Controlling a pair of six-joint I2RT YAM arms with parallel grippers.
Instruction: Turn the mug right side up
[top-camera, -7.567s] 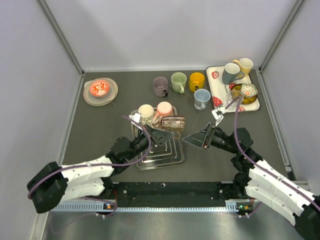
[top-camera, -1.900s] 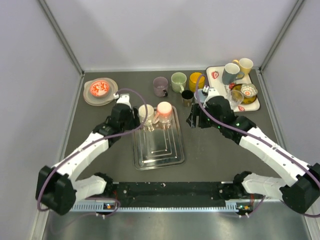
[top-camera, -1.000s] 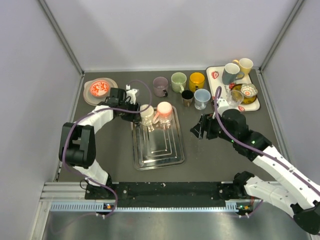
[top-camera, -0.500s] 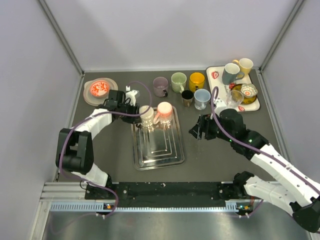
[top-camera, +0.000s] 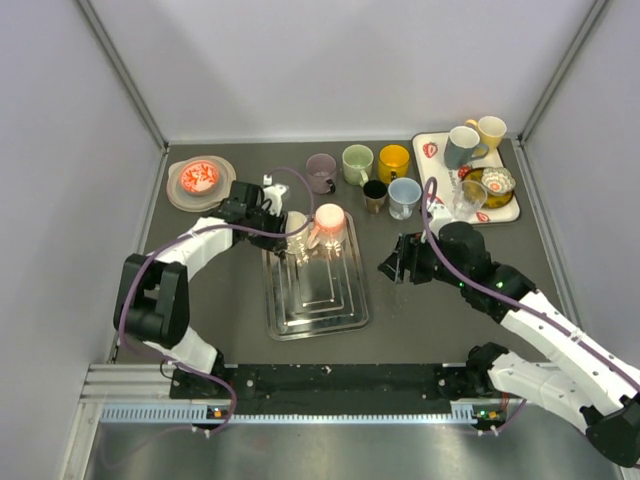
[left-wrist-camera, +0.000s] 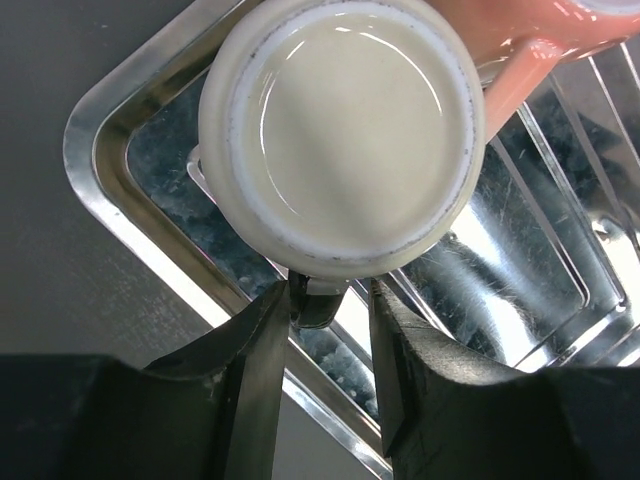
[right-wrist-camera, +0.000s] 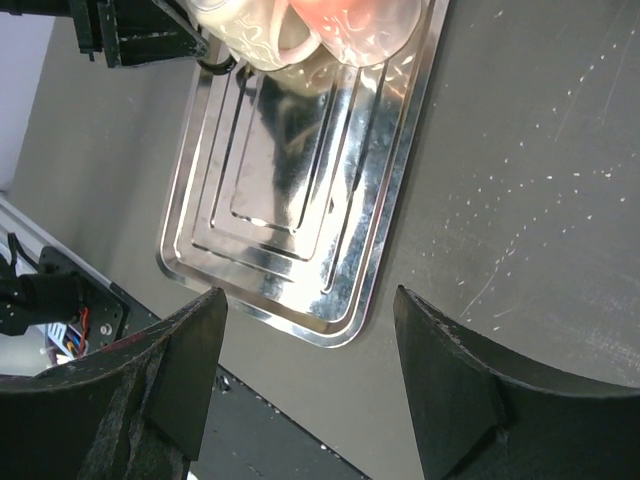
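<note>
The left pincer (left-wrist-camera: 325, 330) reaches in low toward the upside-down cream mug (left-wrist-camera: 340, 130), whose base faces up just ahead of its tips. The mug stands on the metal tray (left-wrist-camera: 110, 170), touching a pink mug (left-wrist-camera: 520, 40) ahead and to the right. The jaws are slightly apart, straddling a small part at the mug's near edge, possibly the handle. This looks like the grasping step. Next, the jaws need to close firmly, then lift and roll the mug over. The right pincer (top-camera: 392, 262) hangs wide apart and empty.
</note>
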